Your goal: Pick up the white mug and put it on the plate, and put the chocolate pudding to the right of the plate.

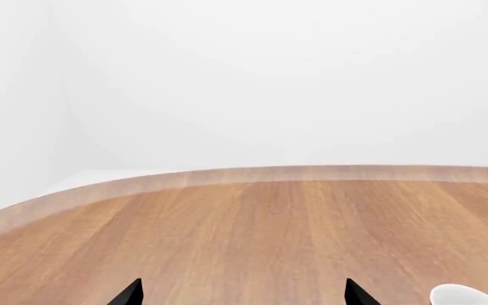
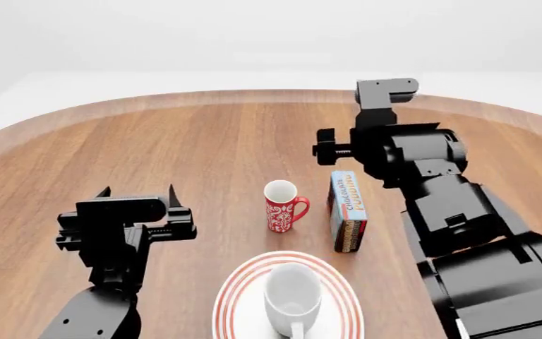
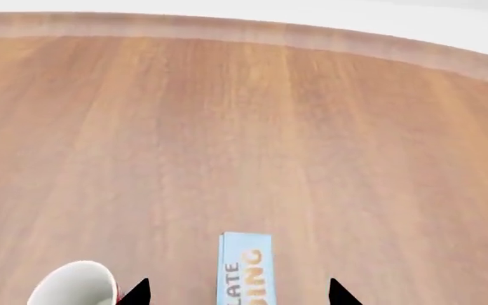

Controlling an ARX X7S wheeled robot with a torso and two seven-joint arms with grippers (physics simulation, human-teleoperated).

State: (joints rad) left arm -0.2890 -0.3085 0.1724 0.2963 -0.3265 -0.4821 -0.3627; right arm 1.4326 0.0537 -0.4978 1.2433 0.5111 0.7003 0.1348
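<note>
white mug [image 2: 292, 295] on plate [image 2: 238, 296] | left hand [image 2: 137, 191] open | right hand [image 3: 237, 291] open

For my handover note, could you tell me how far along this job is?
Done: the white mug stands on the plate. In hand: nothing; the right gripper hovers open over the chocolate pudding. Left: the pudding stands behind the plate's right edge beside the red mug, not yet placed right of it.

We see no real room, only a bare simulated test scene: a rounded wooden table [image 2: 205, 141] with a pale raised edge, set against blank white walls [image 1: 269, 82] and floor. The tableware, a red-ringed plate [image 2: 238, 296] and two mugs, faintly suggests a dining setting.
</note>
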